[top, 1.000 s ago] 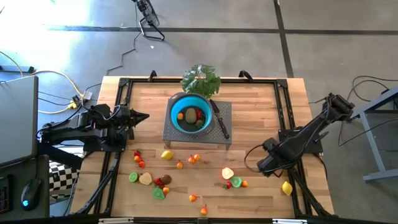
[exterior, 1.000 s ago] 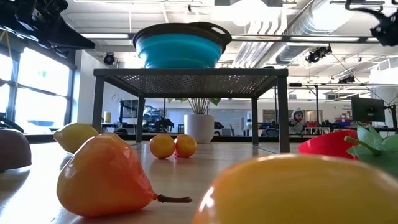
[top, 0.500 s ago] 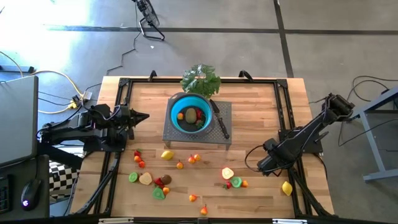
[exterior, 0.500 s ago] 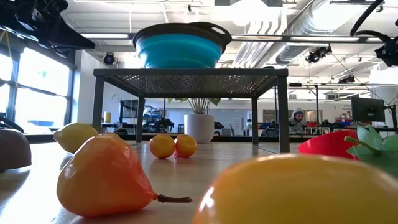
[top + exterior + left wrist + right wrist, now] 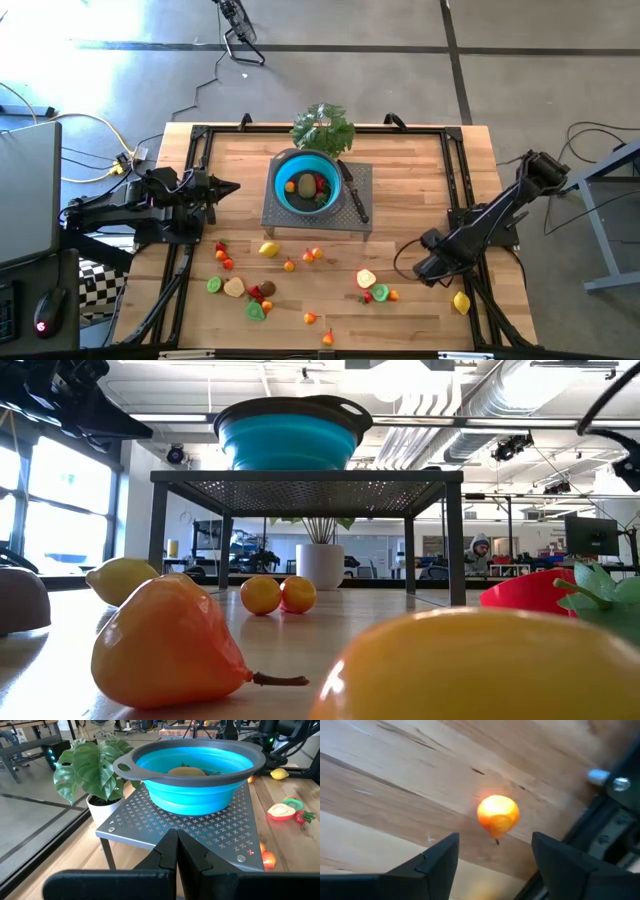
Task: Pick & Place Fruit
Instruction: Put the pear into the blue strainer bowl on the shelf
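now the right gripper (image 5: 492, 852) gapes wide above a small orange fruit (image 5: 498, 815), touching nothing; left gripper (image 5: 176, 851) pinched together.

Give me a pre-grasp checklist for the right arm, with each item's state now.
1. Right gripper open: ok.
2. Orange fruit lined up between its fingers: ok.
3. Bare wood around that fruit, no neighbours in the way: ok.
4. Gripper low enough to close on the fruit: cannot tell.
5. Bowl has room; only a few fruits inside: ok.
6. Left gripper shut, waiting at the table's left, away from the right arm: ok.
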You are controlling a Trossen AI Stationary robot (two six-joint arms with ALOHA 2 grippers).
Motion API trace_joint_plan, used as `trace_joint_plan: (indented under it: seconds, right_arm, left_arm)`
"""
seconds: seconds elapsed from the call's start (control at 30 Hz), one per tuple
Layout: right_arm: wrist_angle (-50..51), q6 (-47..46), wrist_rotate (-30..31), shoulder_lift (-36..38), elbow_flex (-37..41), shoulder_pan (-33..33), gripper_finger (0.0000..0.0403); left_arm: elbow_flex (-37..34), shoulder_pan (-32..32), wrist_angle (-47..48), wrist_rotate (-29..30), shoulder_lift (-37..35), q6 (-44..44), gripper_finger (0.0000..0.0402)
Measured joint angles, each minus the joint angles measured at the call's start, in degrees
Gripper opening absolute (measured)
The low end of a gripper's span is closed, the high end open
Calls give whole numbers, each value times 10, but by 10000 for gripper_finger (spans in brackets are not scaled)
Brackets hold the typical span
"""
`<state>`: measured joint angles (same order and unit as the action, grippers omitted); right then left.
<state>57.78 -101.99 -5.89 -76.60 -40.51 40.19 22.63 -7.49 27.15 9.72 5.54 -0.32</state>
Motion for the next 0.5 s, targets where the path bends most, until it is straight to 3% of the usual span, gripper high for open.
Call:
trace_joint_plan:
  seconds: [0.5]
  right_arm:
    - [-121,-3,10,2,92,0,231]
  left_arm:
    - [0,0,0,0,0,0,0]
